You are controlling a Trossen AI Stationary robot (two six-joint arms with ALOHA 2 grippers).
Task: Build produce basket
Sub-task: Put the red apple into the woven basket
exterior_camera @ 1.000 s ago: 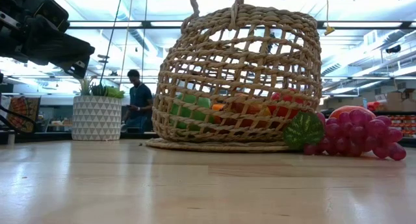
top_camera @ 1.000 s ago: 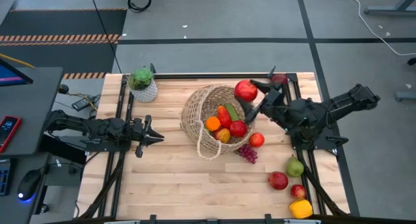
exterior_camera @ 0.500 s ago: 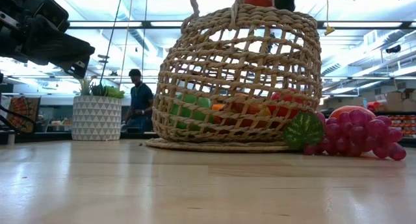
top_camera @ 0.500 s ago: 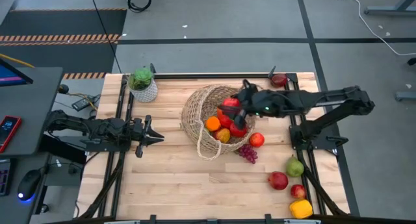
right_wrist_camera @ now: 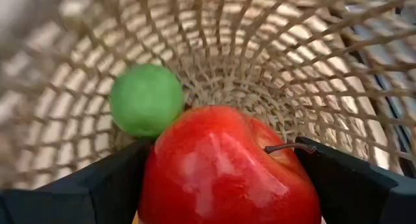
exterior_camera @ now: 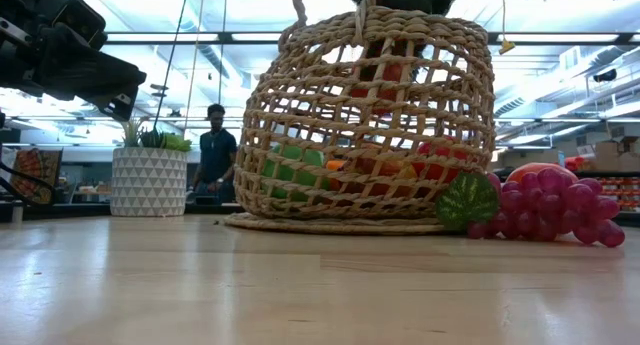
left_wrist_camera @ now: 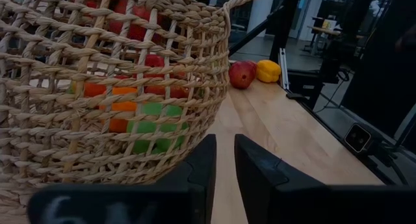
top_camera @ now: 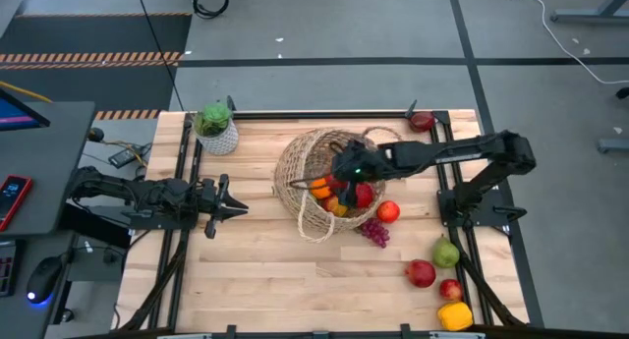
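Note:
The wicker basket [top_camera: 307, 187] stands upright mid-table, its mouth facing up. Inside it are an orange [top_camera: 321, 187], a green apple [right_wrist_camera: 146, 99] and other produce. My right gripper [top_camera: 346, 174] reaches into the mouth, slanting down, shut on a red apple [right_wrist_camera: 227, 165]. Through the weave in the low view, this apple [exterior_camera: 385, 80] shows high inside the basket. My left gripper [top_camera: 236, 208] waits part open and level at the table's left, its fingers [left_wrist_camera: 221, 160] pointing at the basket wall [left_wrist_camera: 117, 87]. My right gripper pinches the red apple between its two fingers, one on each flank [right_wrist_camera: 159, 175]. The fingers come from the table's right, slanting down into the basket mouth. The apple's stem [right_wrist_camera: 289, 147] shows on top. It hangs inside the basket, above the fruit lying there.
A red fruit [top_camera: 388, 211] and purple grapes [top_camera: 374, 233] lie just outside the basket. At the near right are a green pear [top_camera: 446, 252], red apples [top_camera: 421, 273] and a yellow pepper [top_camera: 455, 315]. A potted plant [top_camera: 216, 128] stands far left. A person [exterior_camera: 214, 150] stands beyond the table.
My right gripper has carried the red apple from the basket's far right rim toward the table's left and down, tipping forward. It now reaches into the basket mouth. The basket and the rest of the produce have stayed put.

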